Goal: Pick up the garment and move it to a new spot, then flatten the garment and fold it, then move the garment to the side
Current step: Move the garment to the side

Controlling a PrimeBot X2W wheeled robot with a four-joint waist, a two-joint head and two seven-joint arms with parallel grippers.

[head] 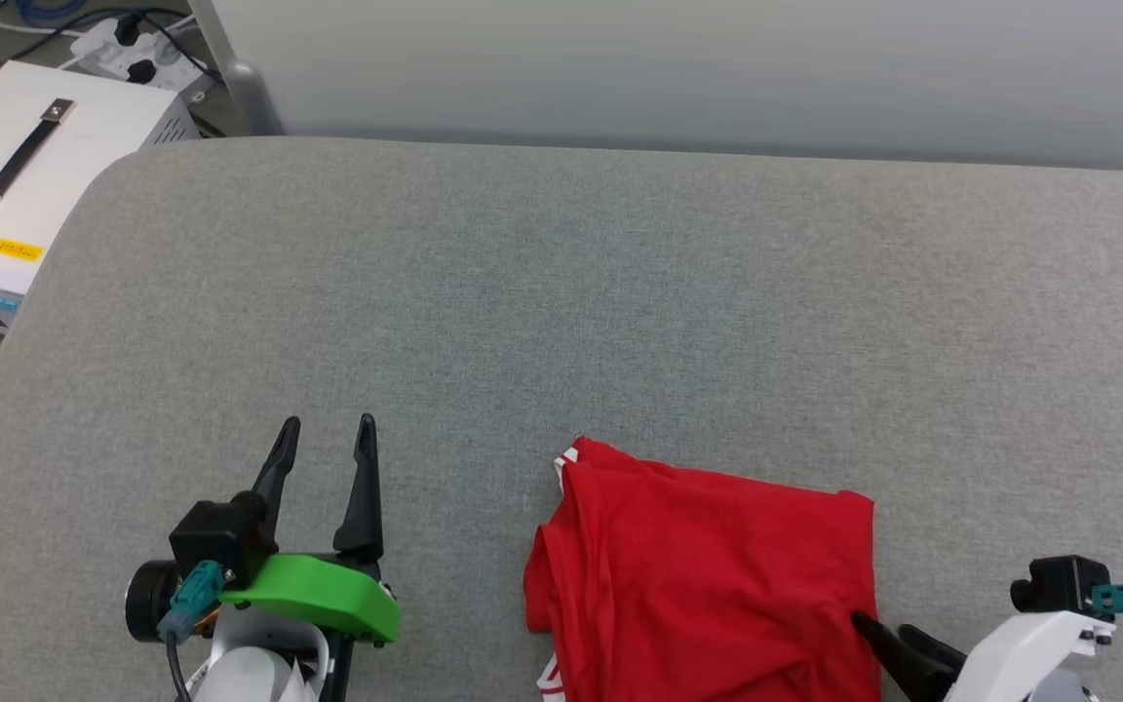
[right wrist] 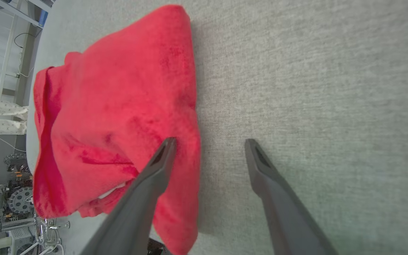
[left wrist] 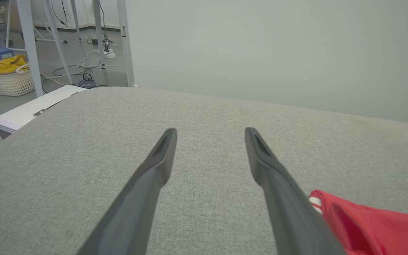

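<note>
Garment (head: 708,575) roughly folded, at near edge of grey counter (head: 561,292). Left pincer (head: 328,421) open over bare counter, apart from garment. Right pincer (right wrist: 210,140) open (one finger over garment's right edge), gripping nothing.

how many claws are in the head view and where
2. The left claw is open at lower left over the grey table. The right claw, open at lower right, straddles the right edge of the garment.

Grey table (head: 561,292), white case (head: 103,127), wicker basket (left wrist: 7,85)
</note>
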